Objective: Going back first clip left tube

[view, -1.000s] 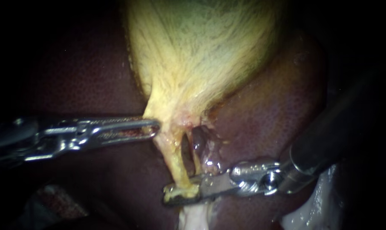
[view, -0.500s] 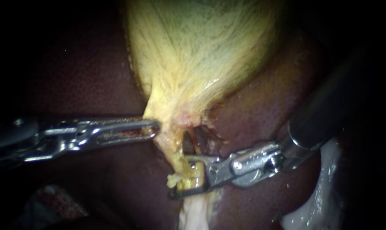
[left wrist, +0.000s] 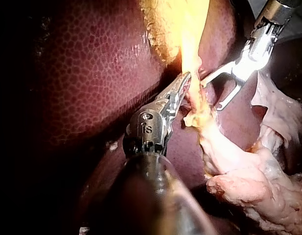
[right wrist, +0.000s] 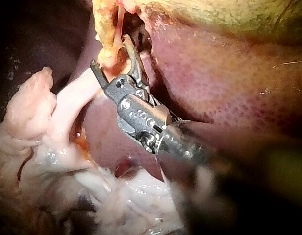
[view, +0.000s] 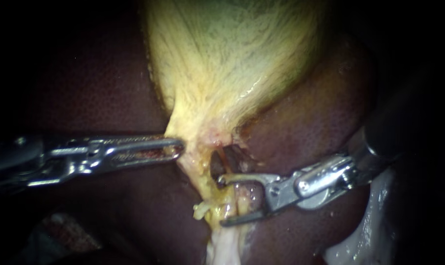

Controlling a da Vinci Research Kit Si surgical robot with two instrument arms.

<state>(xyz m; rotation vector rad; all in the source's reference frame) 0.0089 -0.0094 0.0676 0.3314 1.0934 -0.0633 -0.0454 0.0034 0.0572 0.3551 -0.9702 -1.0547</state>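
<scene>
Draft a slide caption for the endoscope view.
Left instrument grips the gallbladder neck; right instrument, spread open, straddles the tube below, against the liver.

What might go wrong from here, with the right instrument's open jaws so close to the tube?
1. The right instrument has open jaws whose tips sit right at the tube; a skewed withdrawal might snag or tear it.
2. The left instrument, shut on the gallbladder at its neck, holds that thin tube stretched; more pull may rip it.
</scene>
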